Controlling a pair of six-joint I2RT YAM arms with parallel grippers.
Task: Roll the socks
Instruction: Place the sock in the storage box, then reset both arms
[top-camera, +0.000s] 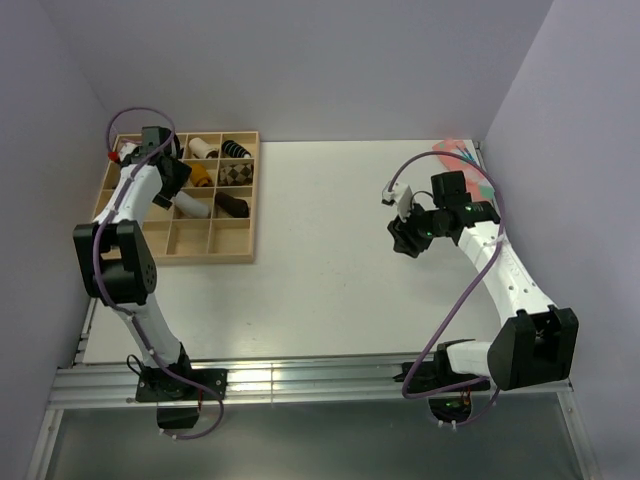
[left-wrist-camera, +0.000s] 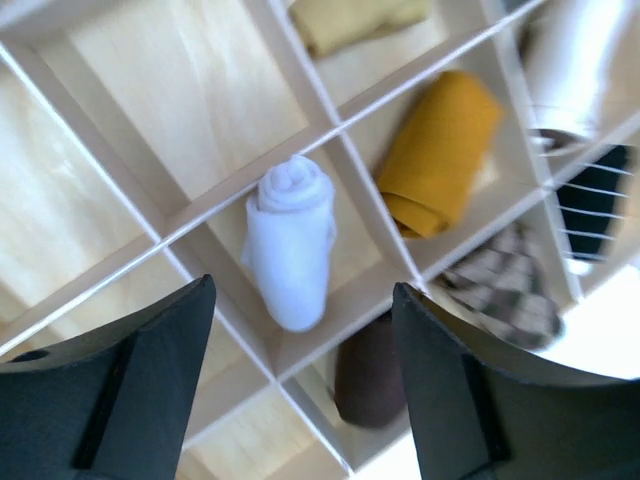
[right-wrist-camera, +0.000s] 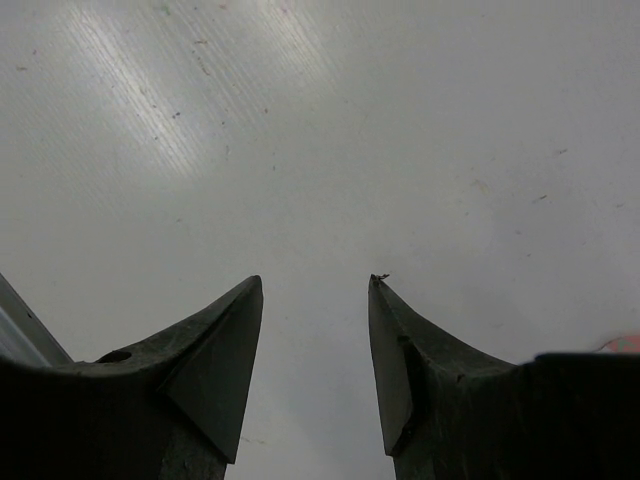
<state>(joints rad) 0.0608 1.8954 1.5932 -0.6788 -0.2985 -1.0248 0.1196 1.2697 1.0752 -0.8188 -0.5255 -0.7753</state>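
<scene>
A white rolled sock (left-wrist-camera: 290, 240) lies in a middle compartment of the wooden tray (top-camera: 232, 245). My left gripper (left-wrist-camera: 302, 290) hangs open just above it, holding nothing; in the top view it (top-camera: 180, 192) is over the tray. Other rolled socks fill nearby compartments: mustard (left-wrist-camera: 440, 150), dark brown (left-wrist-camera: 370, 375), checked (left-wrist-camera: 510, 285), black striped (left-wrist-camera: 600, 190). My right gripper (right-wrist-camera: 315, 280) is open and empty over the bare table, at the right of the top view (top-camera: 402, 240). A pink sock (top-camera: 455, 148) lies flat at the back right corner.
The tray's near row of compartments (top-camera: 190, 240) holds nothing. Grey walls close the table at the back and on both sides. An aluminium rail (top-camera: 300, 380) runs along the near edge. The pink sock shows at the right edge of the right wrist view (right-wrist-camera: 625, 343).
</scene>
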